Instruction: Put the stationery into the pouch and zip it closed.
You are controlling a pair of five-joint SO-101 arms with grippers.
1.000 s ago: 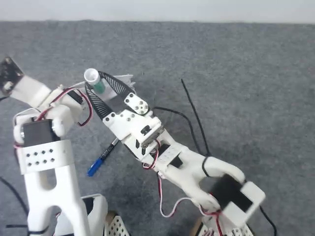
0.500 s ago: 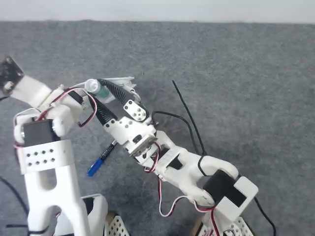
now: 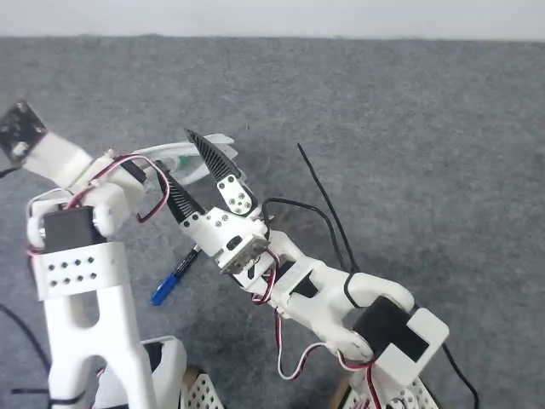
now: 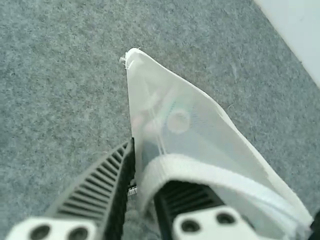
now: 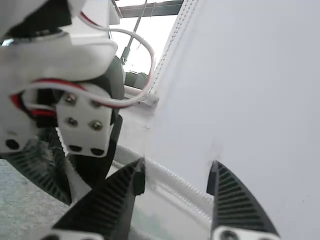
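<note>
A translucent white pouch (image 4: 200,135) hangs mouth-up in my left gripper (image 4: 141,165), which is shut on its zipper rim (image 4: 200,172). A white and green glue stick (image 3: 177,162) lies inside it, its round end (image 4: 178,121) showing through the fabric. My right gripper (image 3: 179,155) stands open just over the pouch mouth (image 3: 213,141), its black fingers (image 5: 117,197) spread on either side of the rim (image 5: 170,182) with nothing between them. On the carpet below the arms lies a blue pen (image 3: 174,278).
Grey carpet (image 3: 409,111) covers the table, with open room to the right and back. A black cable (image 3: 328,209) runs across it beside the right arm. The left arm's white body (image 3: 77,256) stands close at the left.
The right gripper carried the glue stick down into the pouch mouth, then opened and let it go. The stick now lies inside the pouch. The left arm held still.
</note>
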